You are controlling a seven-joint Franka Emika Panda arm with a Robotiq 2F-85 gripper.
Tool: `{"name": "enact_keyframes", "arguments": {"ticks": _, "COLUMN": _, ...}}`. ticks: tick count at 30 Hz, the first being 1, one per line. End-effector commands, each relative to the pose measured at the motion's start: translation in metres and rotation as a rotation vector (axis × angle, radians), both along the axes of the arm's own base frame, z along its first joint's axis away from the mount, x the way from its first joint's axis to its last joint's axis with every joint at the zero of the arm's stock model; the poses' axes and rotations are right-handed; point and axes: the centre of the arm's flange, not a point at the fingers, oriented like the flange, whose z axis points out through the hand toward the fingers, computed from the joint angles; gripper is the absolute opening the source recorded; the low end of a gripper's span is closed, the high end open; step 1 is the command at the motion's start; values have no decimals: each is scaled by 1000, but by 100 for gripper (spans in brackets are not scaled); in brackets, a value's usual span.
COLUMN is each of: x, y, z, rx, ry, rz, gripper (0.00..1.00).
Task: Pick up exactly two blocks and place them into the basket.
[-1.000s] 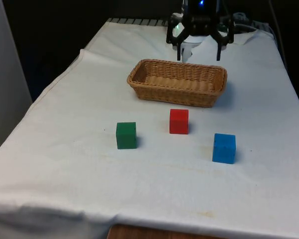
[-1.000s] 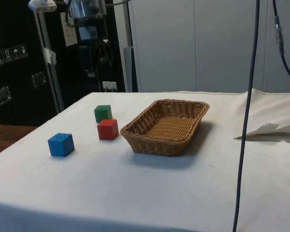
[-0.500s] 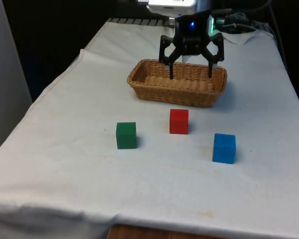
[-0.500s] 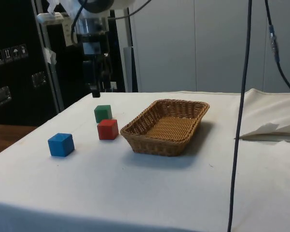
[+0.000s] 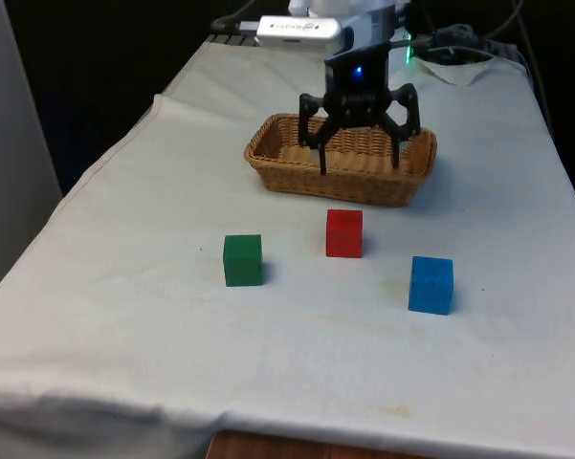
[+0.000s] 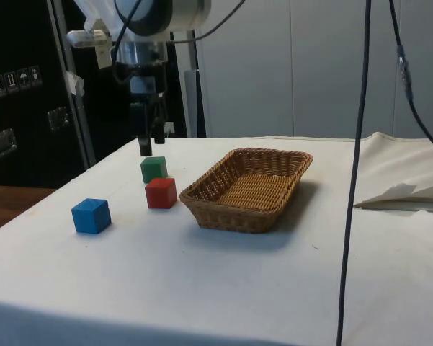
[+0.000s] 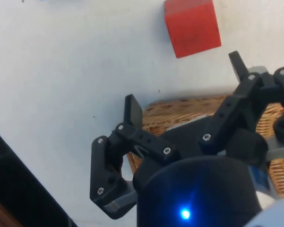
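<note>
Step in hand looks like the approach to the first pick: gripper (image 5: pixel 359 158) hangs in the air, jaws wide apart and holding nothing, at the basket's (image 5: pixel 268 164) near rim, with the red block (image 5: pixel 343 232) nearest ahead of it on the cloth. Next move likely calls for travel out over that block, fingers straddling it, then descent. Basket holds nothing; green block (image 5: pixel 242 259) and blue block (image 5: pixel 431 284) sit apart on the cloth
</note>
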Motion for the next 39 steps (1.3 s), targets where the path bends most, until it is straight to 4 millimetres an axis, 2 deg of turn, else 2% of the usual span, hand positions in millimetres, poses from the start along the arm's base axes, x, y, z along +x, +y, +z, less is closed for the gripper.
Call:
{"name": "enact_keyframes", "arguments": {"ticks": 1, "x": 1, "y": -1, "z": -3, "rx": 7, "ry": -14, "rz": 4, "gripper": 100}}
{"name": "enact_keyframes", "arguments": {"ticks": 5, "x": 0, "y": -4, "z": -11, "rx": 4, "ry": -7, "rz": 4, "gripper": 100}}
{"name": "enact_keyframes", "arguments": {"ticks": 12, "x": 5, "y": -13, "z": -37, "rx": -1, "ry": 1, "rz": -34, "gripper": 100}}
{"name": "enact_keyframes", "arguments": {"ticks": 13, "x": 4, "y": -11, "z": -32, "rx": -4, "ry": 4, "rz": -21, "gripper": 100}}
{"name": "enact_keyframes", "arguments": {"ticks": 15, "x": 5, "y": -15, "z": -41, "rx": -3, "ry": 3, "rz": -45, "gripper": 100}}
{"name": "enact_keyframes", "arguments": {"ticks": 21, "x": 6, "y": -17, "z": -50, "rx": -11, "ry": 12, "rz": -60, "gripper": 100}}
{"name": "enact_keyframes", "arguments": {"ticks": 22, "x": 9, "y": -16, "z": -56, "rx": -9, "ry": 11, "rz": -79, "gripper": 100}}
{"name": "enact_keyframes", "arguments": {"ticks": 39, "x": 15, "y": -8, "z": -74, "rx": -19, "ry": 26, "rz": -110, "gripper": 100}}
